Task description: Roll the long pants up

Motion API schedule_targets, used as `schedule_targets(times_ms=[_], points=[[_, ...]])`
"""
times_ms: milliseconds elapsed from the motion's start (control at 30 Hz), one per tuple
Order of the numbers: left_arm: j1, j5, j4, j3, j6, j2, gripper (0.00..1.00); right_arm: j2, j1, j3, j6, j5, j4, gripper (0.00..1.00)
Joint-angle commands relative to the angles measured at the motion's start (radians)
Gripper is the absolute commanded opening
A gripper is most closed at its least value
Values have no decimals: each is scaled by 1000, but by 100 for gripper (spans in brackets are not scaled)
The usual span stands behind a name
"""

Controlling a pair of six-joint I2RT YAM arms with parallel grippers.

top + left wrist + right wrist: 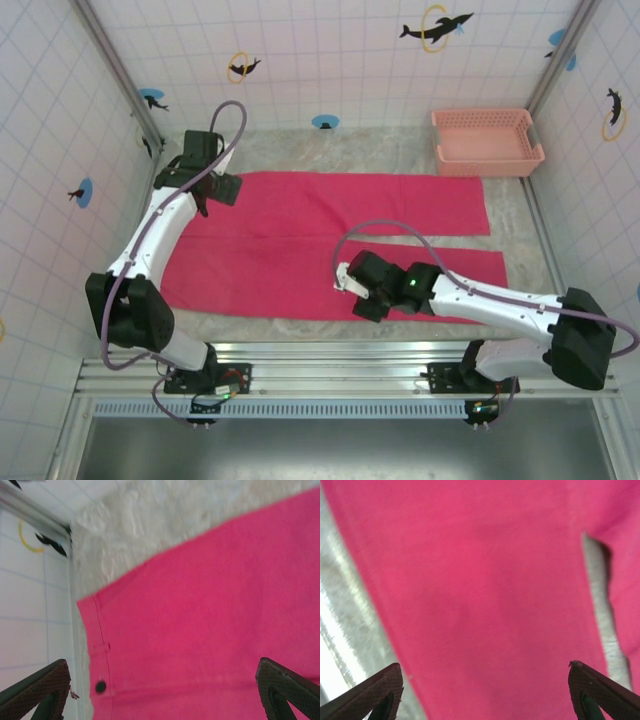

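Currently spread flat across the grey table [400, 150], waistband to the left and both legs running off to the right: the long pants [300, 240]. Narrow slit of bare table between the two legs toward the cuffs.

Poised over the far left corner of the waistband: the left gripper [222, 187], fingers spread wide, clamping nothing. From its wrist camera, a dark button [100, 686] and a belt loop [100, 647] close to one finger, with the cloth's edge and bare table beyond. The fingertips do not touch the cloth.

Over the near leg, roughly midway along it: the right gripper [345, 278], likewise parted wide with nothing caught between. Under it, plain magenta cloth, with bare table past the leg's outer edge by one finger and the slit between the legs near the other.

At the far right corner, just beyond the far leg's cuff: a salmon-pink lattice basket [490, 160].
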Motion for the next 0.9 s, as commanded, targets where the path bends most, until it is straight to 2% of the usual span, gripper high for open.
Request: schedule_targets(times_ms=[0,267,367,500,567,700,767,867], points=[[1,-26,-148,27,-23,-55,97,32,41,-27,17,-2,-46,85],[1,-17,-164,-5,-17,-122,98,229,60,61,22,-37,-99,79],[0,-33,-167,-34,-7,-132,97,346,63,118,18,-74,-137,70],[1,-17,-167,-34,-12,-140,98,455,66,167,8,-67,-163,63],[2,-9,-166,-36,-11,-136,97,475,59,177,5,-70,-165,55],[2,-14,-161,-56,-6,-129,97,474,0,178,13,-87,-158,23],[1,-6,-154,-75,-2,-132,97,458,-46,178,13,-135,-159,9],[1,0,-140,-112,5,-144,97,391,-78,181,3,-141,-161,2]])
